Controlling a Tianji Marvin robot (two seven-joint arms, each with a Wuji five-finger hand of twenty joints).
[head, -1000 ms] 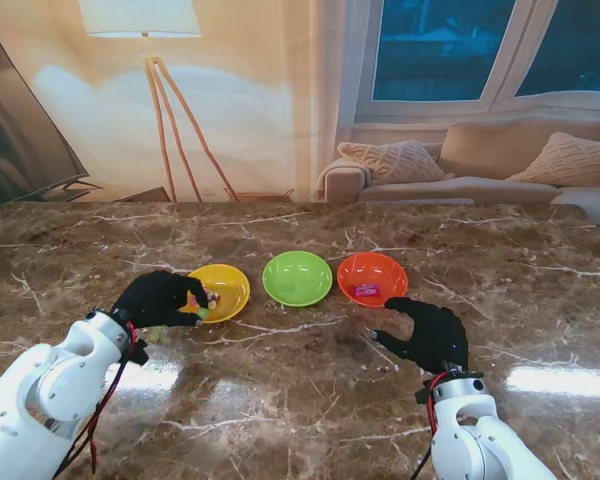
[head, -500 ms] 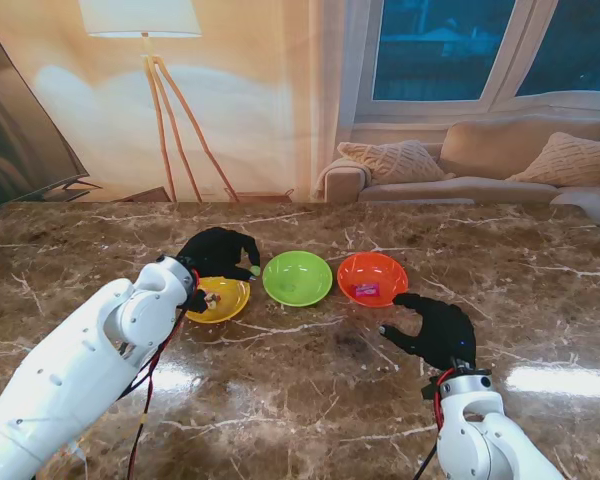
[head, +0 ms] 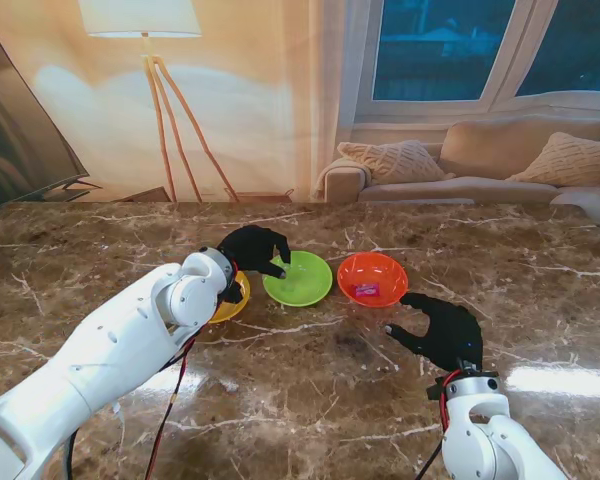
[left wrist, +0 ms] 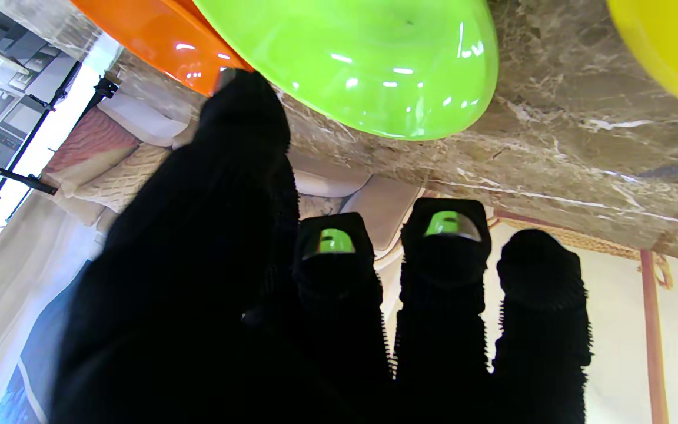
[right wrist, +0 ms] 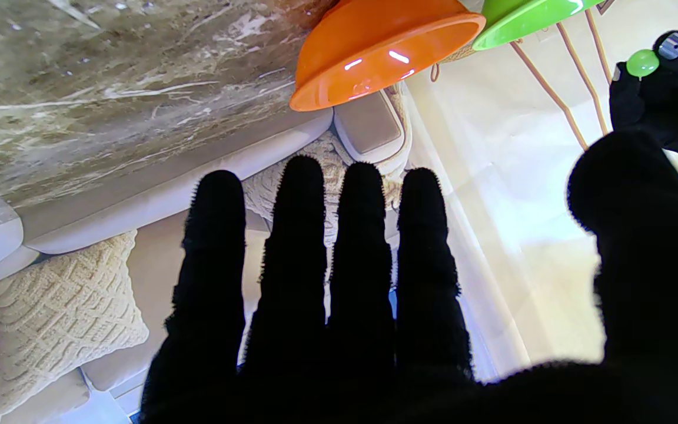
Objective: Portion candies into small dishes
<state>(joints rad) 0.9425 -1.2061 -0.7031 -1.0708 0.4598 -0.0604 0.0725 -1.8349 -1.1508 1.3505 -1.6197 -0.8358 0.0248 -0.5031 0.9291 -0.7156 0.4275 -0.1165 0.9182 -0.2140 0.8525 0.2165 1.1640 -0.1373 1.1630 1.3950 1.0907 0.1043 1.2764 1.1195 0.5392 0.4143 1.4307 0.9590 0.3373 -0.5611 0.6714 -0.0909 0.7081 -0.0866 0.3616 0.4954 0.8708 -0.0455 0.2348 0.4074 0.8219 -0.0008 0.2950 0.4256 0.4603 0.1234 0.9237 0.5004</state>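
Three small dishes stand in a row: a yellow dish [head: 230,303] partly behind my left arm, a green dish [head: 300,281] and an orange dish [head: 372,277] holding a pink candy [head: 366,290]. My left hand [head: 254,249] hovers over the green dish's left rim. It is shut on a small green candy [right wrist: 642,62], pinched at the fingertips. The left wrist view shows the green dish [left wrist: 362,65] with nothing in it, just beyond the fingers [left wrist: 442,265]. My right hand [head: 436,331] is open, fingers spread, over the table nearer to me than the orange dish [right wrist: 374,47].
The brown marble table [head: 310,390] stretches wide around the dishes. Beyond its far edge stand a sofa with cushions [head: 480,165] and a floor lamp [head: 160,100]. My long white left arm [head: 120,350] crosses the table's left half.
My left hand has swung to the right from the yellow dish to the green dish's rim, carrying the green candy. The right hand has hardly moved.
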